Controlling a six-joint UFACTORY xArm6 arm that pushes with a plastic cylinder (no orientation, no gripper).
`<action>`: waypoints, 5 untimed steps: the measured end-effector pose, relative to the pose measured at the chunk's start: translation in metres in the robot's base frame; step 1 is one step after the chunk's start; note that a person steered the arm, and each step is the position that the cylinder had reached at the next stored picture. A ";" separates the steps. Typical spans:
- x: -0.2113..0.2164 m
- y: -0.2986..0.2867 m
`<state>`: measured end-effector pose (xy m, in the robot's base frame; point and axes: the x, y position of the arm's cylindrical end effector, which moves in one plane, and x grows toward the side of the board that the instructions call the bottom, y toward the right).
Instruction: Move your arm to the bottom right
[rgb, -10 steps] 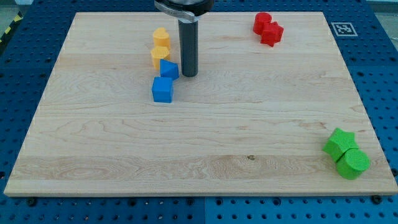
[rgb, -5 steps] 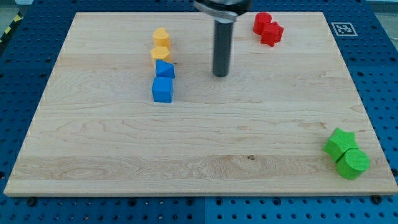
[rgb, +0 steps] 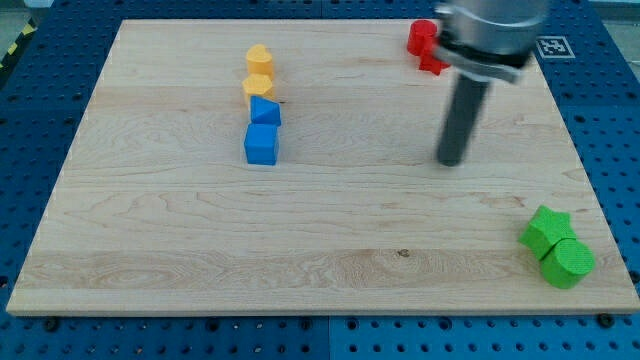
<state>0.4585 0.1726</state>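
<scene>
No claw is fitted, so there is no open or clenched state to report: the arm ends in a straight dark rod. My tip (rgb: 451, 162) rests on the pale wooden counter (rgb: 330, 250), touching no block. It stands right of centre, below the partly hidden, apparently paired red blocks (rgb: 424, 42). The green star block (rgb: 546, 229) and green cylinder (rgb: 568, 262) sit together, well apart at the bottom right corner.
</scene>
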 end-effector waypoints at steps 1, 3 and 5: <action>0.010 0.104; 0.085 0.173; 0.158 0.141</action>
<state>0.6163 0.3141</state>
